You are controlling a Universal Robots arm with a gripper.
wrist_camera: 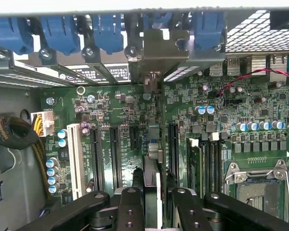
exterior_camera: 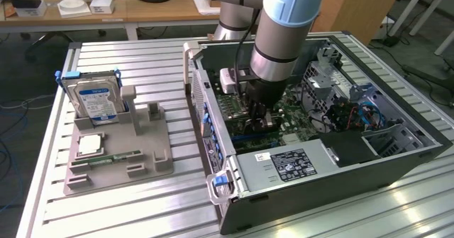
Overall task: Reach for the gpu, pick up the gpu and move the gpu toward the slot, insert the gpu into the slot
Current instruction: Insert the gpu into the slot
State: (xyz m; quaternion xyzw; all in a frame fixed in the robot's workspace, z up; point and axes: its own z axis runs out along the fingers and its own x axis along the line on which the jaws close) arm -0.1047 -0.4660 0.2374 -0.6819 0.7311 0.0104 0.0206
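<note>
Card [wrist_camera: 153,192] is sitting edge-on between the two black fingers [wrist_camera: 130,207] at the bottom centre of the wrist frame, so the claw [wrist_camera: 153,202] is gripping the gpu by its thin faces, half closed around it. Holding it edge-down this way is keeping the card's long edge parallel to the black slots [wrist_camera: 113,154] on the green motherboard [wrist_camera: 221,110], which looks like the reason for the upright grip. The card's metal bracket end [wrist_camera: 153,79] is reaching up toward the row of blue clips [wrist_camera: 106,31] along the top of the wrist frame, where the case's rear openings are lying, so the bracket is lining up with one of those openings. Whether the card's lower edge is already touching a slot is hidden by the fingers.

In the middle of the exterior frame the arm [exterior_camera: 284,41] is reaching straight down into the open computer case [exterior_camera: 397,163], with the claw low over the board. At the left of that frame a grey holder tray [exterior_camera: 120,163] is keeping a hard drive [exterior_camera: 95,100] standing upright and a small memory stick [exterior_camera: 106,158] lying flat, both well apart from the claw.
</note>
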